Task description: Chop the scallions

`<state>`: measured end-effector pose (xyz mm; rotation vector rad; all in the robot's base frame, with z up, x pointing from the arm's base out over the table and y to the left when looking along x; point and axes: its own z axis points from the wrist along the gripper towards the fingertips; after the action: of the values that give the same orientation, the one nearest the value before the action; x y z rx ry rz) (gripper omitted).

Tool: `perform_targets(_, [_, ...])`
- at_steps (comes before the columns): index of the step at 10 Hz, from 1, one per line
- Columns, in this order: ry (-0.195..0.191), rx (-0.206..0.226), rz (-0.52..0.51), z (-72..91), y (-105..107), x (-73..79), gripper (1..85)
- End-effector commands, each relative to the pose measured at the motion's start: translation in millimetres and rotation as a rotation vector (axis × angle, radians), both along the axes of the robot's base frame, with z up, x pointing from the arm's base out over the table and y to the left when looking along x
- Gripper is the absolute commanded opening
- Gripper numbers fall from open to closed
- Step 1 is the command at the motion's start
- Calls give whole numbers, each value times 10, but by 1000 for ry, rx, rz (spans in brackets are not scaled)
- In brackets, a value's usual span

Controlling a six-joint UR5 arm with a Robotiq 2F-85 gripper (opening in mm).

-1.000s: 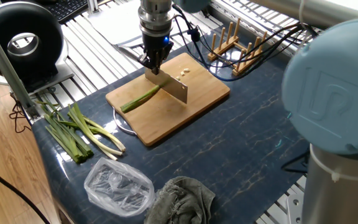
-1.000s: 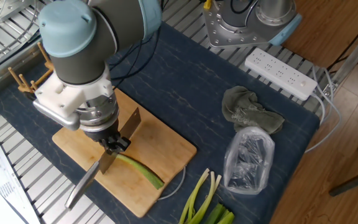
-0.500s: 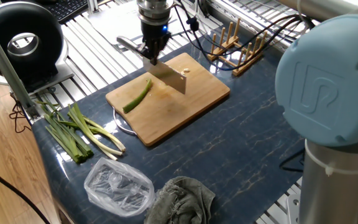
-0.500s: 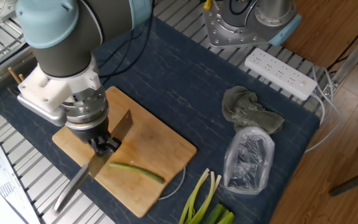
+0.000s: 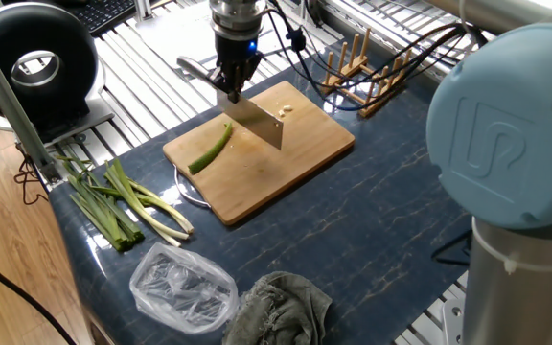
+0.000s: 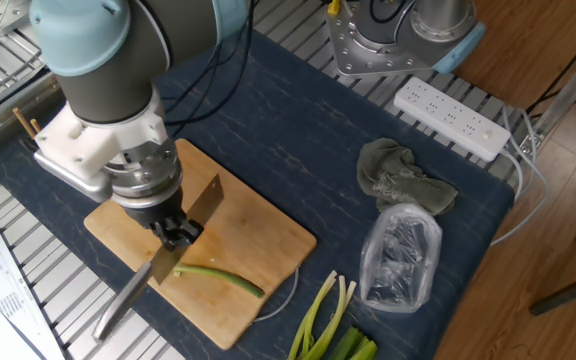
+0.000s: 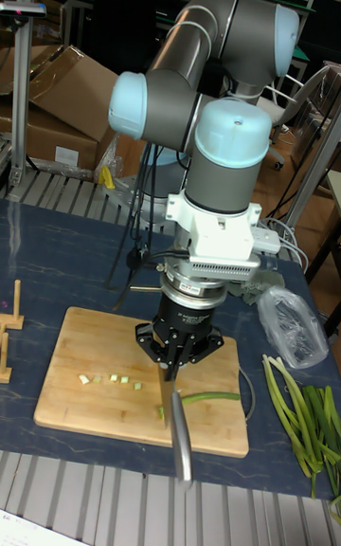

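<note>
My gripper [image 5: 230, 84] [image 6: 174, 233] [image 7: 176, 361] is shut on the top of a knife's blade [image 6: 120, 302], and the blade [image 5: 259, 122] [image 6: 204, 203] hangs over the wooden cutting board [image 5: 300, 153] [image 6: 268, 225]. One green scallion stalk [image 5: 209, 150] [image 6: 220, 277] [image 7: 210, 398] lies on the board, its near end just beside the blade. Small chopped scallion bits [image 5: 284, 111] [image 7: 109, 379] rest on the board's far side. A bundle of whole scallions [image 5: 118, 203] [image 6: 328, 325] [image 7: 303, 413] lies on the table off the board.
A crumpled clear plastic bag [image 5: 182, 287] [image 6: 403, 255] and a grey cloth [image 5: 281, 307] [image 6: 403, 180] lie on the dark table. A wooden rack [image 5: 367, 62] stands behind the board. A power strip [image 6: 453, 118] sits at the table's edge.
The knife has lifted off the stalk. The stalk turned on the board and lies free of the blade.
</note>
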<state>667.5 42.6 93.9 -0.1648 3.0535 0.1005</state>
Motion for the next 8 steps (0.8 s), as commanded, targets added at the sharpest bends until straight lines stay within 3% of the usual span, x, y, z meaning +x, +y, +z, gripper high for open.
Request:
perform_targets(1, [9, 47, -32, 6, 163, -85, 13])
perform_targets(3, [-1, 59, -29, -30, 240, -113, 13])
perform_targets(6, [-26, -5, 40, -88, 107, -79, 13])
perform_targets(8, [-34, -25, 52, -94, 70, -73, 13])
